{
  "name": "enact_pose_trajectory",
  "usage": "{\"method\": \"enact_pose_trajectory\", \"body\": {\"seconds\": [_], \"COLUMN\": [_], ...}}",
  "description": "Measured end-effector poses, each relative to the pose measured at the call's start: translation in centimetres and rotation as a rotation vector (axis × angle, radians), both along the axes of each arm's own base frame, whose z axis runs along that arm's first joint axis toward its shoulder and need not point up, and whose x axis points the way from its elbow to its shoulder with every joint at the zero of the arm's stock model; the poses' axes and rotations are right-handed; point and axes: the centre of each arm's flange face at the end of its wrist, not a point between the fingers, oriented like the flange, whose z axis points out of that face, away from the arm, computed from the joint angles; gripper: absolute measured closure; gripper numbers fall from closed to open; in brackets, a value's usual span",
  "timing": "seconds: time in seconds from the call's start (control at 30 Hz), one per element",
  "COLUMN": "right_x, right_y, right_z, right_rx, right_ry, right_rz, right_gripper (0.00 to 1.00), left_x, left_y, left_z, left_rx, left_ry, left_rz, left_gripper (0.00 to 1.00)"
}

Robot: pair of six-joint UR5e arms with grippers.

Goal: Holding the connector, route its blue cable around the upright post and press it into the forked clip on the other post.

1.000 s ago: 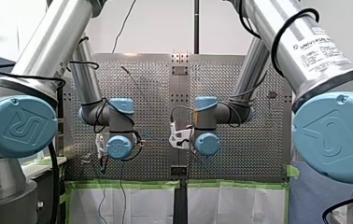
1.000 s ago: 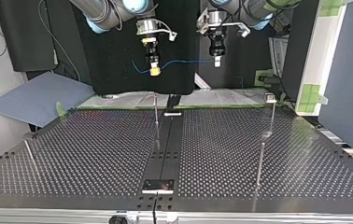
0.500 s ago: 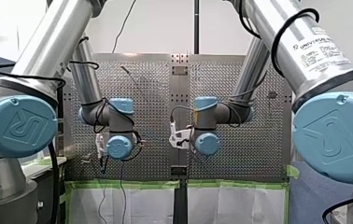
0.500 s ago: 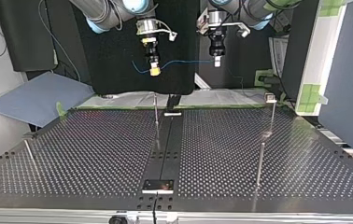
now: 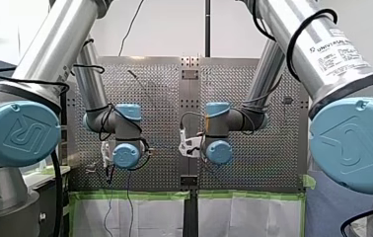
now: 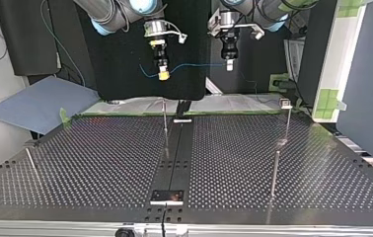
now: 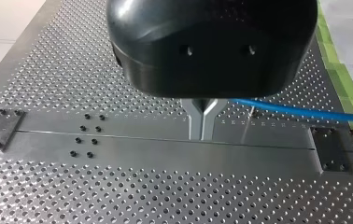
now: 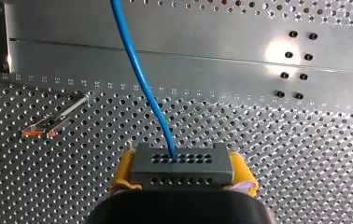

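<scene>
In the right wrist view my right gripper (image 8: 182, 173) is shut on a grey connector (image 8: 182, 161) between its yellow pads (image 8: 122, 170). A blue cable (image 8: 139, 74) leaves the connector's face. In the top view that gripper (image 6: 163, 75) hangs high above the table's far edge, and the cable (image 6: 194, 65) runs across to my left gripper (image 6: 229, 65). The left wrist view shows my left gripper (image 7: 202, 136) with its metal fingers shut on the cable (image 7: 296, 110), which trails off to one side. A thin upright post (image 6: 165, 121) stands below. Another post (image 6: 288, 123) carries a small head (image 6: 285, 102).
The perforated table (image 6: 100, 163) has a plain centre strip (image 6: 177, 153) with a small plate (image 6: 167, 196) at its near end. Two more thin posts (image 6: 275, 173) (image 6: 31, 163) stand near the front. Green tape (image 5: 135, 195) lines the table's edge. A post (image 8: 55, 120) shows under my right gripper.
</scene>
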Motion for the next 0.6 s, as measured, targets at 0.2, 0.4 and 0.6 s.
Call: {"method": "enact_pose_trajectory", "body": {"seconds": [0.2,0.4,0.6], "right_x": [0.0,0.0,0.0], "right_y": [0.0,0.0,0.0], "right_z": [0.0,0.0,0.0], "right_rx": [0.0,0.001,0.001], "right_ry": [0.0,0.001,0.001], "right_rz": [0.0,0.0,0.0], "right_gripper": [1.0,1.0,1.0], "left_x": [0.0,-0.2,-0.6], "left_y": [0.0,-0.2,0.1], "left_z": [0.0,-1.0,-3.0], "left_rx": [0.0,0.017,0.045], "left_ry": [-0.001,0.02,0.064], "left_rz": [0.0,-0.008,-0.009], "left_gripper": [1.0,1.0,1.0]}}
